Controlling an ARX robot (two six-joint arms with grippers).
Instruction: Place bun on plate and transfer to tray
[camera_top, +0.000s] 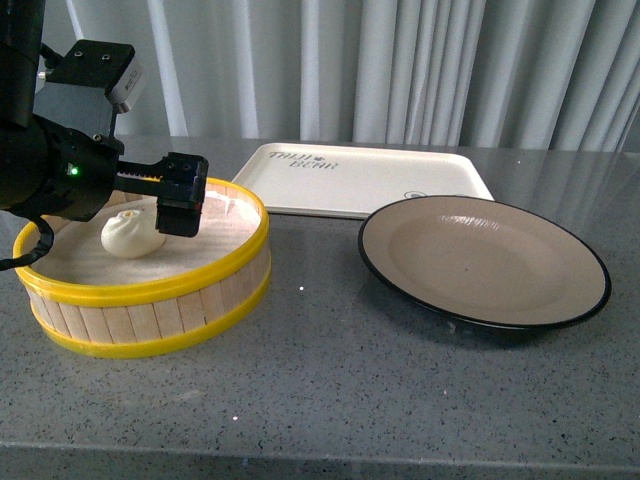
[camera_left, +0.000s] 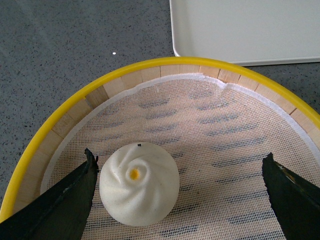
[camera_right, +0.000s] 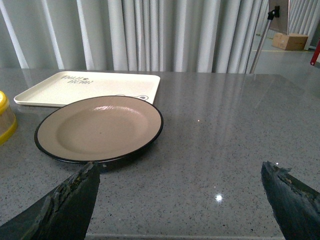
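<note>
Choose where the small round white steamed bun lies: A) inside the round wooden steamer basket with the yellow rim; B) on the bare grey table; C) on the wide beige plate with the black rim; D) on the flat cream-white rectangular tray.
A: the bun rests on the mesh liner inside the yellow-rimmed basket, with the open left gripper on either side of it.

Grey speckled table, steamer basket, black-rimmed plate, cream tray directly on it
</note>
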